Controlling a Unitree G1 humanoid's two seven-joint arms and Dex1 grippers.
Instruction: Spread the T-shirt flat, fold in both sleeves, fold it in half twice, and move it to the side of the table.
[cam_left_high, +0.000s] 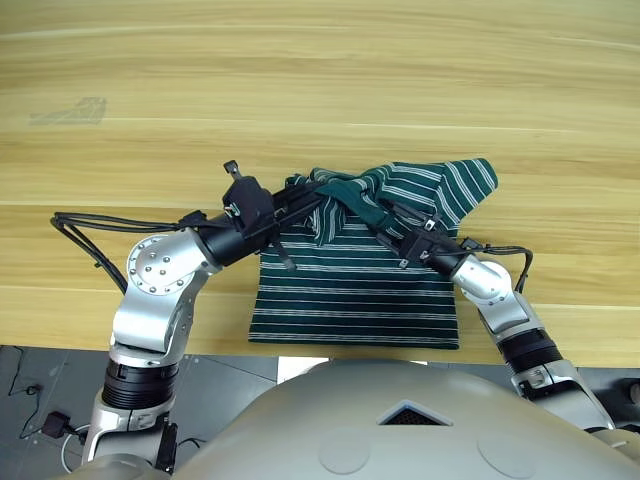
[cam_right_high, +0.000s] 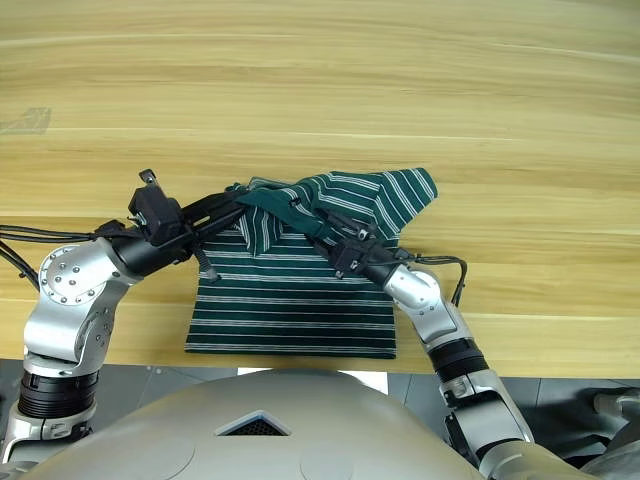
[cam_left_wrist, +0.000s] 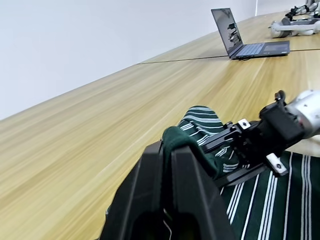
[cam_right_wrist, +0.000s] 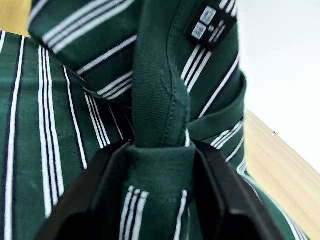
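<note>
A dark green T-shirt (cam_left_high: 355, 285) with white stripes lies at the near edge of the wooden table (cam_left_high: 320, 80), its lower part flat. The collar end (cam_left_high: 350, 195) is lifted and bunched, with one flap (cam_left_high: 455, 185) folded toward the right. My left gripper (cam_left_high: 322, 192) comes in from the left, shut on the plain green collar band (cam_left_wrist: 175, 136). My right gripper (cam_left_high: 378, 212) comes in from the right, shut on the same collar (cam_right_wrist: 160, 100) a little way along. In the left wrist view the right gripper (cam_left_wrist: 235, 145) sits just beyond my own fingers (cam_left_wrist: 150, 180).
The shirt's hem reaches the table's front edge (cam_left_high: 150, 345). A wide stretch of bare wood lies beyond and to both sides. An open laptop (cam_left_wrist: 245, 35) stands far along the table. Black cables (cam_left_high: 85, 235) loop beside the left arm.
</note>
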